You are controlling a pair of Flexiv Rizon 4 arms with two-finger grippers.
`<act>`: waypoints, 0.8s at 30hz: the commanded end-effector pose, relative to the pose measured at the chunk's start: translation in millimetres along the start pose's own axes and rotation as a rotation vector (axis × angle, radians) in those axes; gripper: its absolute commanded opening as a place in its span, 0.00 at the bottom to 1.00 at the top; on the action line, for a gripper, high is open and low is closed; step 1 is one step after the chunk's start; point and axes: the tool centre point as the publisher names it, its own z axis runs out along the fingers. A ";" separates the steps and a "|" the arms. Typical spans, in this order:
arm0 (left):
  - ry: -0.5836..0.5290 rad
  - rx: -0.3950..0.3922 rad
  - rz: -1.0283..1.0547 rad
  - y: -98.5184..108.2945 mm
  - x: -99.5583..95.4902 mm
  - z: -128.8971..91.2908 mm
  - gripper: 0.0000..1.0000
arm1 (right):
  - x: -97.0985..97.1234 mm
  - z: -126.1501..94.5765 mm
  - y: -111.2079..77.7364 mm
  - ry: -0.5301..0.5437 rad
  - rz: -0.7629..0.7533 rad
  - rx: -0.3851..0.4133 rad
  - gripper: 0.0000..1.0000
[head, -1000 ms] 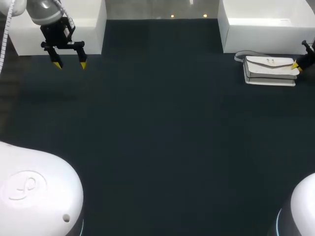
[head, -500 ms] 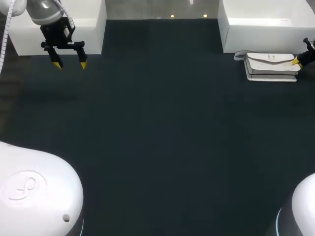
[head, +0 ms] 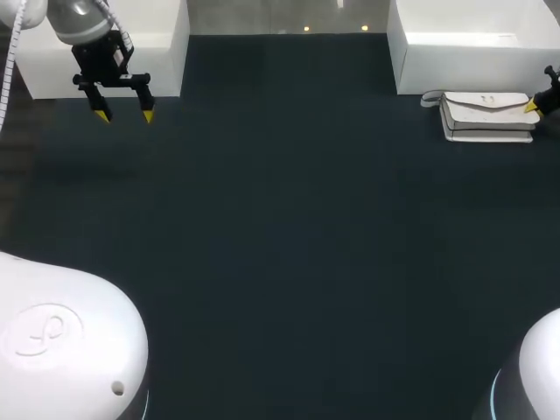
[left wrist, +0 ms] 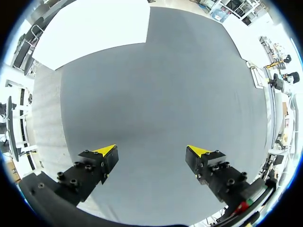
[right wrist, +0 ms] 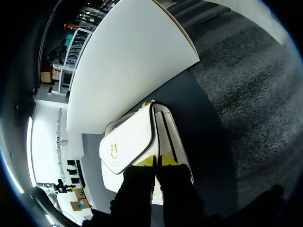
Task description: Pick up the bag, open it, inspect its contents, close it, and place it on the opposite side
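Bag (head: 487,116) and fingers met at one spot: the right gripper (right wrist: 156,161) had its two yellow fingertips (right wrist: 146,161) almost together, squeezed on the thin edge at one end of the white bag, where the flap (right wrist: 127,141) meets the body. I think it held that spot because the edge was thin enough to pinch, and the flap could not flop open that way. It lay flat with the flap up at the far right of the dark table (head: 280,245), just in front of a white box (head: 472,52), and its strap (head: 430,98) poked out at the other end. It was not lifted but resting on the table. Far off at the far left, the left gripper (head: 122,115) hung near a second white box (head: 162,52), its fingers wide apart with nothing between them. It looked parked there, out of the way until the flap needed a second helper. Picking up seemed to be the step in hand, and the bag was not yet opened.
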 end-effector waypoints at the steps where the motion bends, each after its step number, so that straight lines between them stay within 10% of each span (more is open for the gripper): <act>1: 0.000 -0.001 0.001 -0.4 -0.2 -0.2 1.00 | -2.3 2.1 7.9 0.004 0.002 0.439 0.48; 2: 0.000 -0.001 0.001 -0.4 -0.2 -0.2 1.00 | -2.9 0.1 7.3 0.003 0.004 0.438 1.00; 24: 0.000 -0.001 0.001 -0.4 -0.2 -0.2 1.00 | 48.3 -80.2 -54.1 -0.434 -0.129 0.182 1.00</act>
